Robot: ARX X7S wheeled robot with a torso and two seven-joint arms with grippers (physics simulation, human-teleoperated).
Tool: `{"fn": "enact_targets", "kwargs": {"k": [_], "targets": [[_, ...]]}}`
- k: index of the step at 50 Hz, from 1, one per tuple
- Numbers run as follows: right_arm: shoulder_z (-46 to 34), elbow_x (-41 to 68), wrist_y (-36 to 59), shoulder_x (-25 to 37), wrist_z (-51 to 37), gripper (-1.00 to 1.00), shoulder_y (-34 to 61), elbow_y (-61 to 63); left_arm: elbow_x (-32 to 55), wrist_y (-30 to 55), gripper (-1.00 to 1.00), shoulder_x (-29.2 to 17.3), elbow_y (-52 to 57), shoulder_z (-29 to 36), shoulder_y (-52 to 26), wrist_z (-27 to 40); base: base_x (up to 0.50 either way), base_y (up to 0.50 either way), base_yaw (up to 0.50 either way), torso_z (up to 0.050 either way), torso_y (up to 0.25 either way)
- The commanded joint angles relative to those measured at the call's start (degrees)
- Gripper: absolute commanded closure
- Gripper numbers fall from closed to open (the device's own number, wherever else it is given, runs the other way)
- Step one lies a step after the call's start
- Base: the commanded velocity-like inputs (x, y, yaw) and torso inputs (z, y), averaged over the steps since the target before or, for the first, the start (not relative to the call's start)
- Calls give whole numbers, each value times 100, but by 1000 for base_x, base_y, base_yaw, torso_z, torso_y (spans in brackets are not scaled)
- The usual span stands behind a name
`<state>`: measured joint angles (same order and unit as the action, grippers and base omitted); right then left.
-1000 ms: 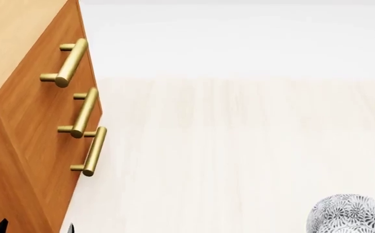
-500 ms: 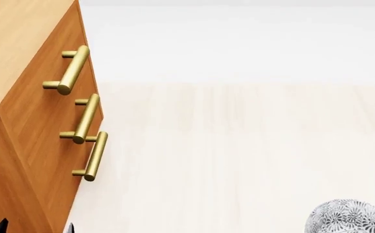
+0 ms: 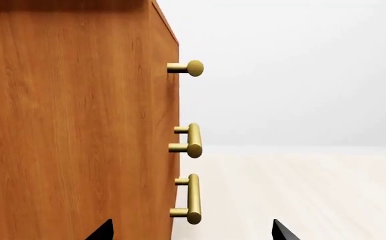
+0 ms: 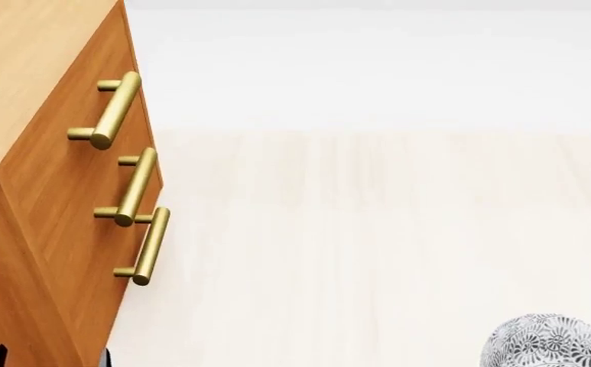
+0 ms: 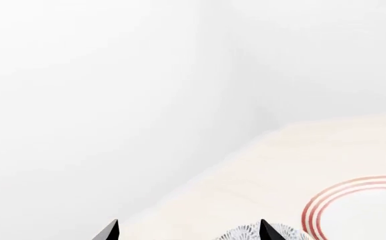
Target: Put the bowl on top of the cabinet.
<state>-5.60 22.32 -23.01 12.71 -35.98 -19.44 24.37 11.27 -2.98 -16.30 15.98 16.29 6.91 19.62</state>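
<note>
- Bowl (image 4: 552,342) sits low at the head view's right edge, partly cut off, on the pale bench (image 4: 377,252); well apart from the cabinet (image 4: 60,199).
- Head view has tilted a little over the last second, then settled: handles (image 4: 132,187) and bowl slid lower, no change in the last half second.
- Left hand (image 3: 191,232) beside the cabinet's flank, tips spread wide, holding nothing.
- Right hand (image 5: 187,231) open wide too, bowl (image 5: 262,232) apparently just at one tip; contact unclear.
- Red-ringed plate (image 5: 362,210) near the bowl.
- Grasp not yet made; placing on top lies ahead.
</note>
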Motion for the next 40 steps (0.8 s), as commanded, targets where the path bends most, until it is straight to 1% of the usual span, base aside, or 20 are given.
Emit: {"fn": "enact_targets", "kwargs": {"k": [1, 9, 25, 34, 38, 40], "targets": [[139, 444, 45, 34, -133, -100, 30, -1, 32, 5, -100, -19, 2, 8, -14, 24, 0, 0, 0, 0, 0], [184, 658, 78, 49, -192, -100, 67, -31, 35, -2, -100, -26, -21, 13, -30, 49, 0, 0, 0, 0, 0], [473, 1428, -7, -31, -415, -100, 83, -157, 42, 23, -100, -46, -52, 39, -48, 95, 0, 0, 0, 0, 0], [563, 1579, -79, -83, -512, -100, 70, -206, 38, 23, -100, -60, -52, 52, -49, 118, 0, 0, 0, 0, 0], [568, 1602, 48, -55, -639, -100, 110, -231, 32, 18, -100, -61, -63, 65, -56, 126, 0, 0, 0, 0, 0], [519, 1993, 247, 68, -592, -100, 170, -258, 38, 22, -100, -61, -73, 73, -64, 124, 0, 0, 0, 0, 0]]}}
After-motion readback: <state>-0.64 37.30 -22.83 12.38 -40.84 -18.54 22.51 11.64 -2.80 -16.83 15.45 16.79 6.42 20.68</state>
